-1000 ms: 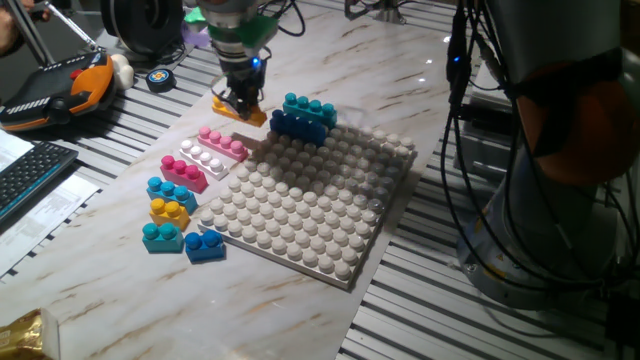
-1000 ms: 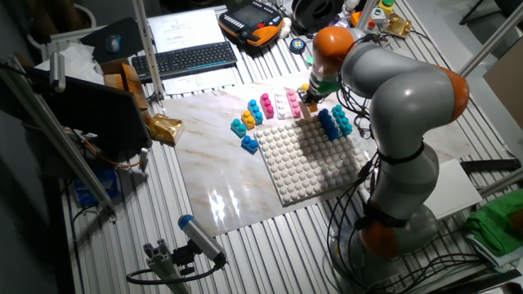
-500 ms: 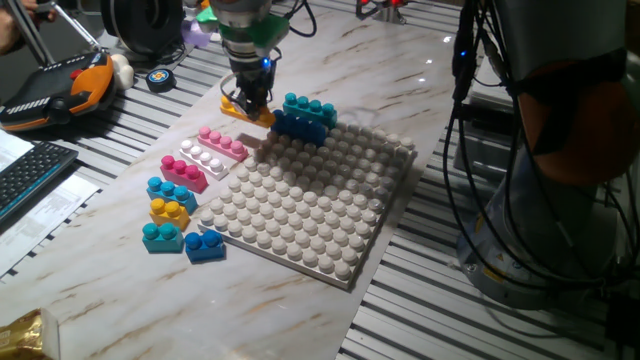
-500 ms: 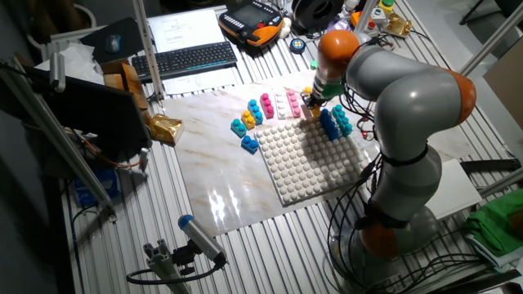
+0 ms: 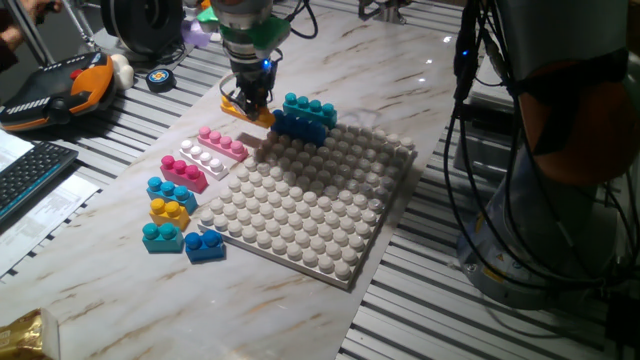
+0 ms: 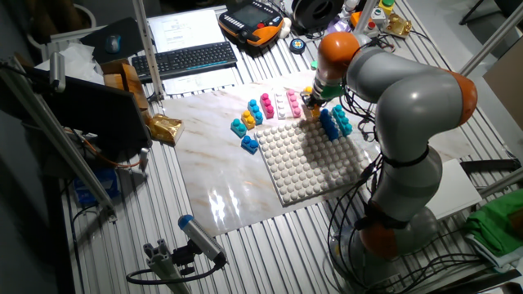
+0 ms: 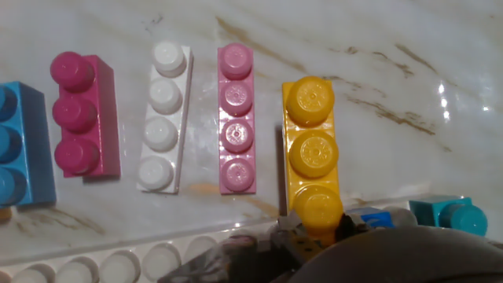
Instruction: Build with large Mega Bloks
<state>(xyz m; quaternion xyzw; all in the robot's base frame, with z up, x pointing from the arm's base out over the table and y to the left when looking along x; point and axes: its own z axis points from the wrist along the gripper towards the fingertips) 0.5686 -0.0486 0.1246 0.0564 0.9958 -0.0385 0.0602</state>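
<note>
My gripper (image 5: 249,104) is shut on one end of the orange-yellow Mega Blok (image 5: 233,106) and holds it well above the marble, next to the far corner of the baseplate (image 5: 310,215). In the hand view the orange-yellow brick (image 7: 312,149) runs away from my gripper (image 7: 314,236), parallel to the pink (image 7: 236,118), white (image 7: 163,118) and magenta (image 7: 78,114) bricks lying on the table. A teal brick (image 5: 308,105) sits beside a blue brick (image 5: 298,125) on the baseplate's far corner, right of the gripper. The other fixed view shows my gripper (image 6: 311,100) beside those two bricks.
Short light-blue (image 5: 165,188), yellow (image 5: 169,211), teal (image 5: 162,236) and blue (image 5: 205,245) bricks lie left of the baseplate. A keyboard (image 5: 25,170) and an orange pendant (image 5: 50,85) are at the left. The arm's base and cables (image 5: 520,150) stand at the right.
My gripper has carried the orange-yellow brick a little to the right, toward the teal and blue bricks. Over the last half second it has barely moved.
</note>
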